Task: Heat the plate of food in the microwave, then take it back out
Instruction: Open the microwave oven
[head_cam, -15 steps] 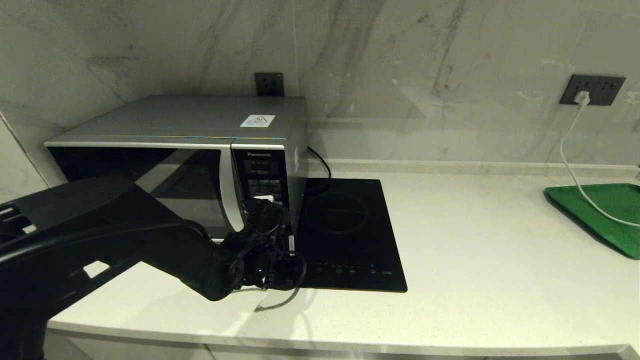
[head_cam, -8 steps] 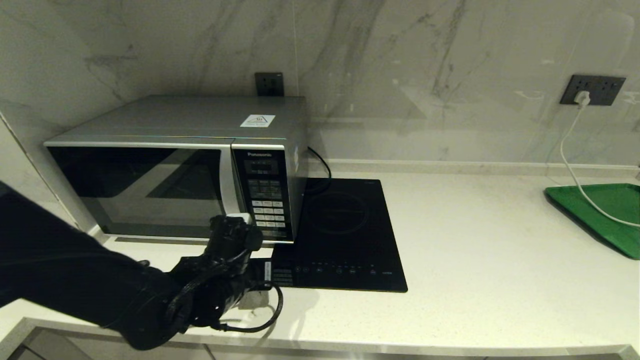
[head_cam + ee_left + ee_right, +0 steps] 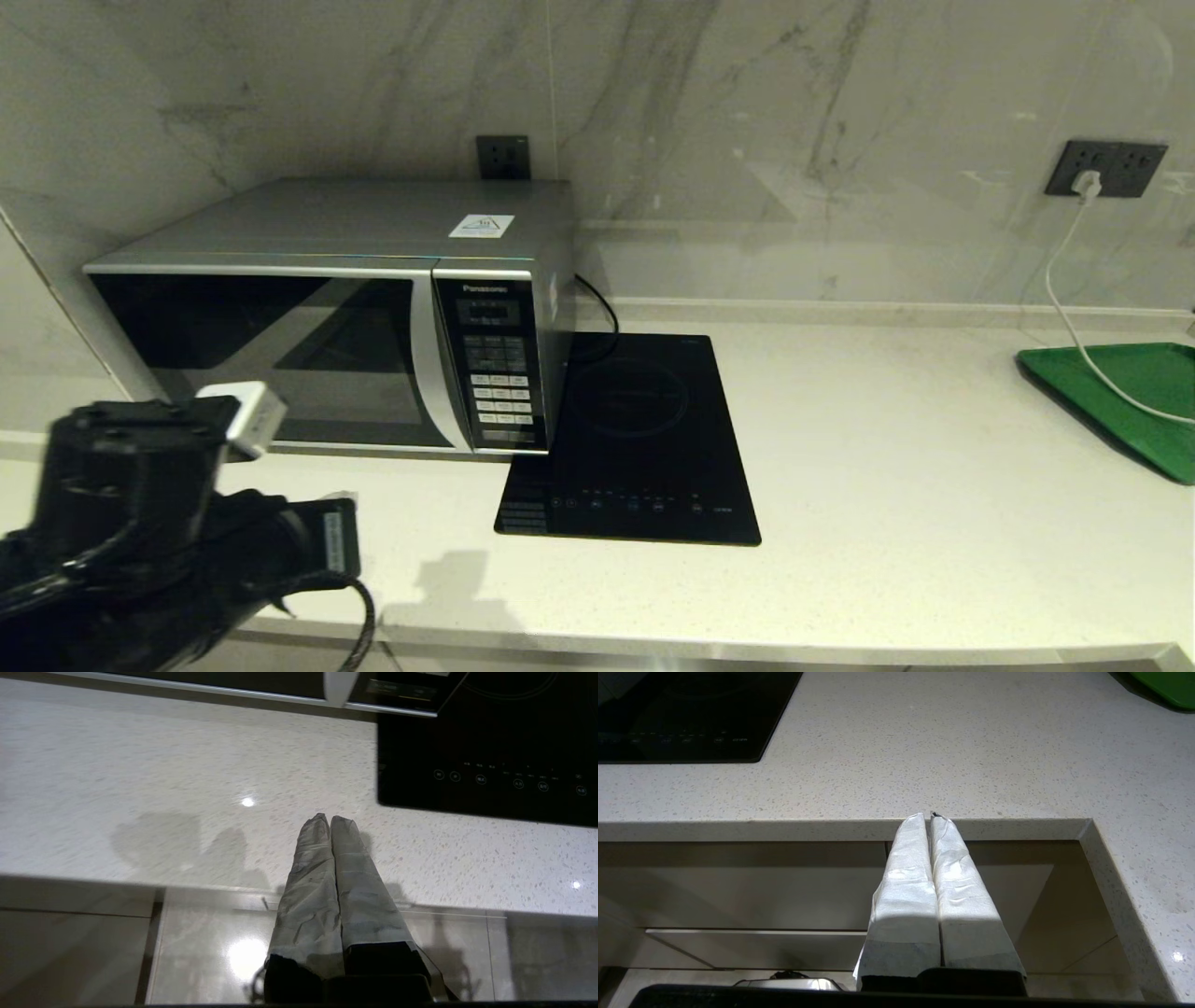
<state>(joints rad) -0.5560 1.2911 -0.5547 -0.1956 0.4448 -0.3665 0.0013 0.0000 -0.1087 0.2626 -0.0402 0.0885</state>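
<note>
The silver microwave [image 3: 327, 308] stands at the back left of the counter with its dark glass door closed. The plate of food is out of view. My left arm [image 3: 140, 495] hangs low at the front left, in front of the microwave door and apart from it. In the left wrist view the left gripper [image 3: 330, 819] is shut with nothing between its wrapped fingers, over the counter's front edge. My right gripper [image 3: 928, 816] is shut and empty too, parked above the level of the counter's front edge.
A black induction hob [image 3: 644, 439] lies right of the microwave. A green tray [image 3: 1130, 392] sits at the far right with a white cable [image 3: 1074, 317] running over it from a wall socket [image 3: 1106, 168]. Bare white counter [image 3: 887, 467] lies between the hob and the tray.
My left arm has drawn back from the microwave's keypad panel, moving left and toward the counter's front edge. The microwave door stays closed.
</note>
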